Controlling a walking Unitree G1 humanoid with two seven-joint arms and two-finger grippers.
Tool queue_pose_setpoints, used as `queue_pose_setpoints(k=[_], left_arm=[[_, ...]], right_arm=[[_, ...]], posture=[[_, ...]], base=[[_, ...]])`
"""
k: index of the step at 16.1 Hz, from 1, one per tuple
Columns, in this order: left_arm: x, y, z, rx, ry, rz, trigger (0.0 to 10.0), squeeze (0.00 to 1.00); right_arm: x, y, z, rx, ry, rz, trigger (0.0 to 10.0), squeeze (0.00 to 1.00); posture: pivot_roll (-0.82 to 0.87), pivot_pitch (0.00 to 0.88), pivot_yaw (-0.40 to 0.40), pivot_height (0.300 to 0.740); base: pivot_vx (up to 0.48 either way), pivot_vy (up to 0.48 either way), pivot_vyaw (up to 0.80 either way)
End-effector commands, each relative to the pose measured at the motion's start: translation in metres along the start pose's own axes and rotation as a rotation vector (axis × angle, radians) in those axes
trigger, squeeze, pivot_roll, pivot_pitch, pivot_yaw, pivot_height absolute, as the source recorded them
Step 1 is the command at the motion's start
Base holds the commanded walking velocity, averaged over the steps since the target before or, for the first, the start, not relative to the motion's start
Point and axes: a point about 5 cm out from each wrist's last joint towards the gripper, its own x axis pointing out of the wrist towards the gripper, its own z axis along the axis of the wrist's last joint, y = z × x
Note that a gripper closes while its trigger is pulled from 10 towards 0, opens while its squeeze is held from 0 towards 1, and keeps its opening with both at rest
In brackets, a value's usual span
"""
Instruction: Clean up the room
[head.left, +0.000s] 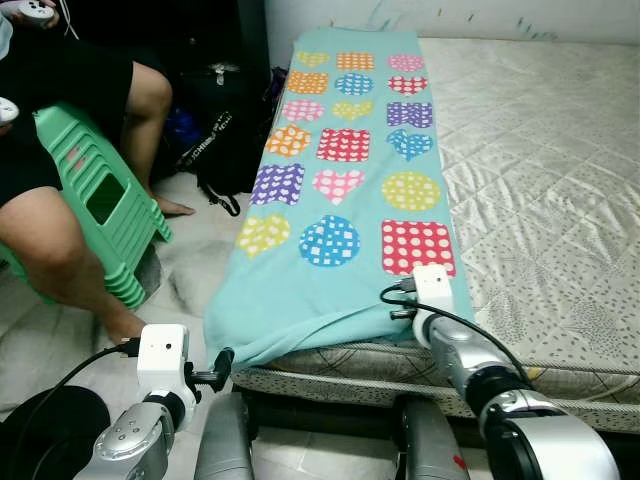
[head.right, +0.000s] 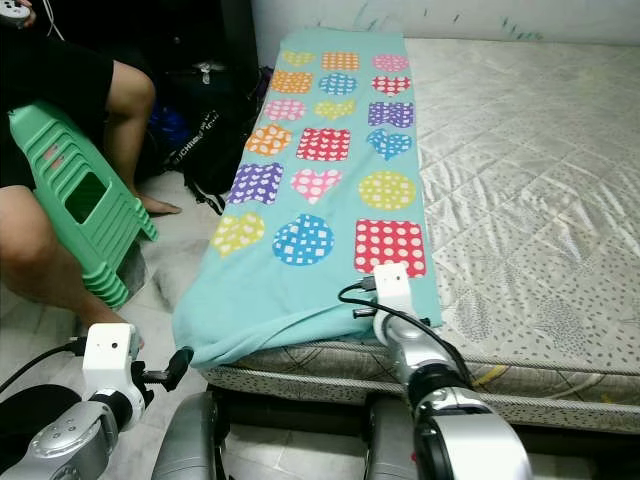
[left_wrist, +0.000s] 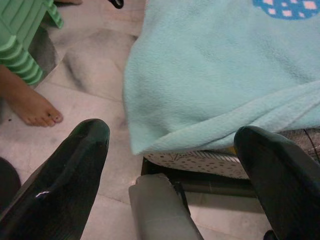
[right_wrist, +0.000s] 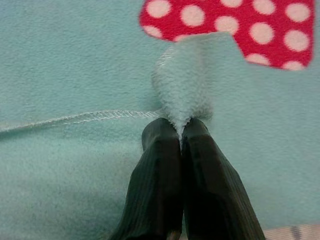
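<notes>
The blanket corner is pinched by the closed right gripper; the wide-open, empty left gripper should be closed on the hanging corner before lifting.

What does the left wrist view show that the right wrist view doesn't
Left wrist view: the left gripper open near the blanket's hanging corner, the mattress edge, floor tiles, a person's bare foot and a green stool. Right wrist view: the right gripper shut on a pinched fold of blanket beside a red polka-dot patch. Both share the same teal fleece blanket.
</notes>
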Motion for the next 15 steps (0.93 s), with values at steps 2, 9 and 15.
queue_pose_setpoints(k=[2, 9, 15], left_arm=[[0.001, 0.004, -0.002, 0.006, 0.006, 0.017, 10.0, 0.0], [0.002, 0.005, -0.002, 0.013, 0.008, 0.012, 10.0, 0.0], [0.001, 0.006, -0.003, 0.014, 0.007, 0.011, 10.0, 0.0]], right_arm=[[-0.002, -0.013, -0.003, -0.011, 0.0, -0.011, 0.0, 0.0], [-0.014, -0.036, -0.025, -0.066, 0.034, 0.009, 0.0, 0.0], [-0.042, -0.053, -0.049, -0.088, 0.037, 0.031, 1.7, 0.0]], posture=[[0.04, 0.032, 0.011, 0.569], [0.03, 0.026, 0.013, 0.569], [0.02, 0.024, 0.017, 0.569]], base=[[0.0, 0.0, 0.0], [0.0, 0.0, 0.0], [0.0, 0.0, 0.0]])
